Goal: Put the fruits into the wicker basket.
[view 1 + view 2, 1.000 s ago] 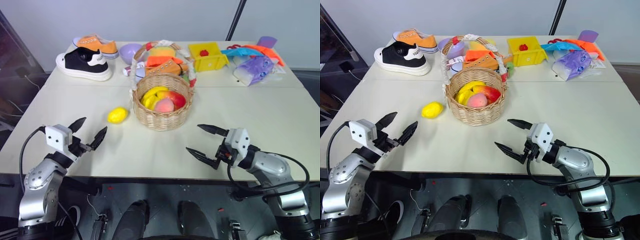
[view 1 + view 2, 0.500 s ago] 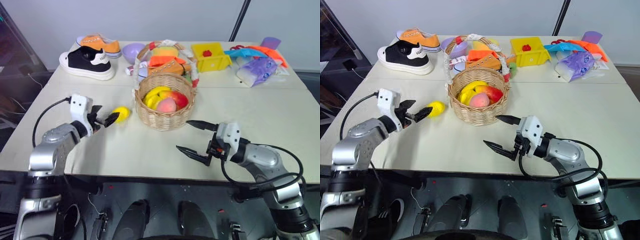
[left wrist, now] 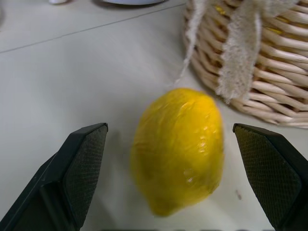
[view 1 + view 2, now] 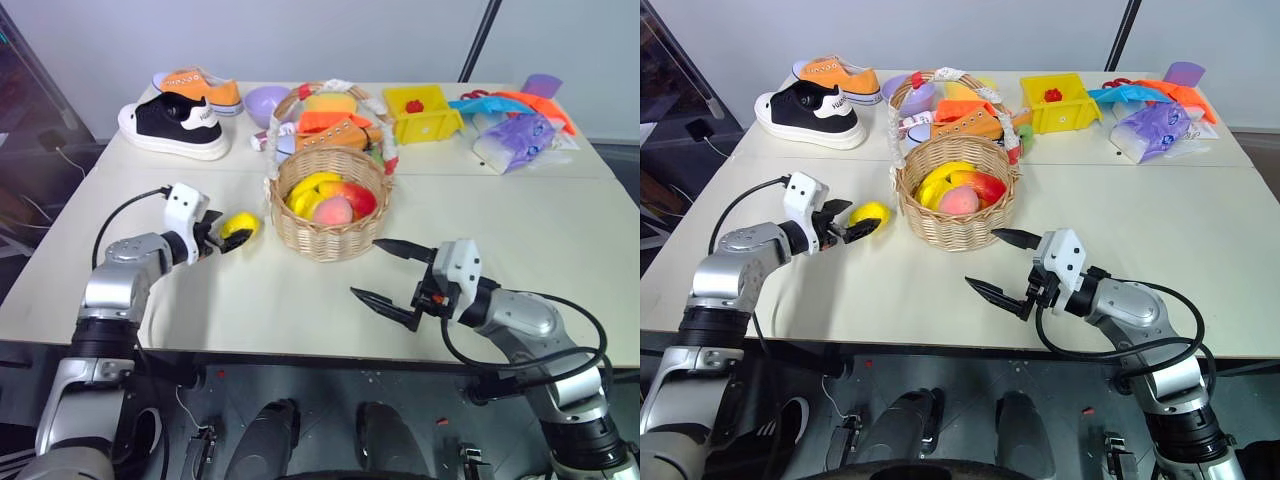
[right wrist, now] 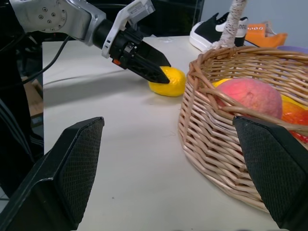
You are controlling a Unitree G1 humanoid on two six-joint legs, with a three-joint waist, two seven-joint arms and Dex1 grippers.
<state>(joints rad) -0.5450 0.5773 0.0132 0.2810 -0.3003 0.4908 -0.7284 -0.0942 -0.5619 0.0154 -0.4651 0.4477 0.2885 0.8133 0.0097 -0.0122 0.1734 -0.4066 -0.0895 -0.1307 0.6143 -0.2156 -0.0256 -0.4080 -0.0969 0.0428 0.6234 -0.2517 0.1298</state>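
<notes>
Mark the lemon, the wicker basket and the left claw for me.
lemon (image 3: 178,147), left wrist view, middle of its yellow skin.
wicker basket (image 4: 325,235), left eye view, front woven wall.
left claw (image 4: 228,236), left eye view, between its open fingertips at the lemon.

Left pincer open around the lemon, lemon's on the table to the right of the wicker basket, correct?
Wrong side. The lemon lies on the table to the left of the wicker basket, as the left eye view shows. The left pincer is open around it, per the left wrist view.
</notes>
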